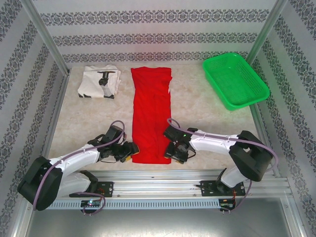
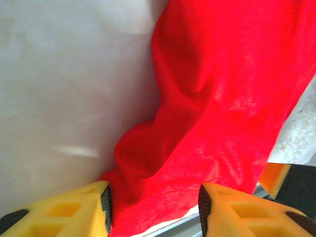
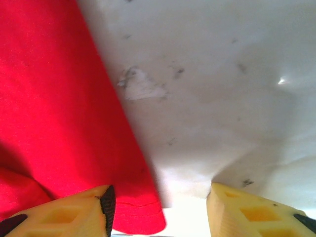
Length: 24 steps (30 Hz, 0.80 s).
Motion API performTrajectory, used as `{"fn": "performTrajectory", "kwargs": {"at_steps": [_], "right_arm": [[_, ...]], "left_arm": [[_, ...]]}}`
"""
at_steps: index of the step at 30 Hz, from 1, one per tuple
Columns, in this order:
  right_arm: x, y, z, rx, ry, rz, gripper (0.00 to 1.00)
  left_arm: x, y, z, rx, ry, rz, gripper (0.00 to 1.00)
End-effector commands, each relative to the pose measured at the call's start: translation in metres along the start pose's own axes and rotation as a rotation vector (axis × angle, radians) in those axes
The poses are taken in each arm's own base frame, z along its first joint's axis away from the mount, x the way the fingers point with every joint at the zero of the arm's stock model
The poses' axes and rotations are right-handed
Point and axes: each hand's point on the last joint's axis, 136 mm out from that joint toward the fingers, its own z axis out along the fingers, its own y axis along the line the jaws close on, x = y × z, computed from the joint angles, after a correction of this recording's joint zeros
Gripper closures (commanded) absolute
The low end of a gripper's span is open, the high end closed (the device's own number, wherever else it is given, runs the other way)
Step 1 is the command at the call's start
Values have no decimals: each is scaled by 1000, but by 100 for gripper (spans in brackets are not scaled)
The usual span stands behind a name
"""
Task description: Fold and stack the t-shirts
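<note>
The red t-shirt [image 1: 151, 112] lies as a long narrow strip down the middle of the table, print hidden. The white t-shirt [image 1: 99, 82] with a black graphic sits folded at the back left. My left gripper [image 1: 132, 150] is open at the strip's near left corner; in the left wrist view red cloth [image 2: 207, 108] bunches between its yellow fingers [image 2: 79, 210]. My right gripper [image 1: 174, 152] is open at the near right corner; the hem corner [image 3: 143, 217] of the red t-shirt lies between its fingers [image 3: 84, 210], nearer the left one.
A green mesh basket [image 1: 236, 80] stands at the back right. The metal rail [image 1: 187, 185] runs along the near table edge just on the near side of both grippers. Patterned walls close in the table [image 1: 217, 123] on three sides.
</note>
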Motion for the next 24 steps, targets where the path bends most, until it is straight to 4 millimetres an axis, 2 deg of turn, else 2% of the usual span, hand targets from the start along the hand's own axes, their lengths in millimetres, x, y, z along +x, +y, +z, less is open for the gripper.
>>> {"fn": "performTrajectory", "kwargs": {"at_steps": [1, 5, 9, 15, 24], "right_arm": [[35, 80, 1, -271, 151, -150, 49], [39, 80, 4, -250, 165, -150, 51], [39, 69, 12, -211, 168, -136, 63], [33, 57, 2, -191, 118, -120, 69], [18, 24, 0, -160, 66, -66, 68]], "left_arm": [[4, -17, -1, 51, 19, 50, 54], [10, -12, -1, 49, 30, 50, 61], [14, -5, 2, 48, 40, 38, 72], [13, -9, -2, 61, 28, 44, 86], [14, -16, 2, 78, 41, 57, 90]]}}
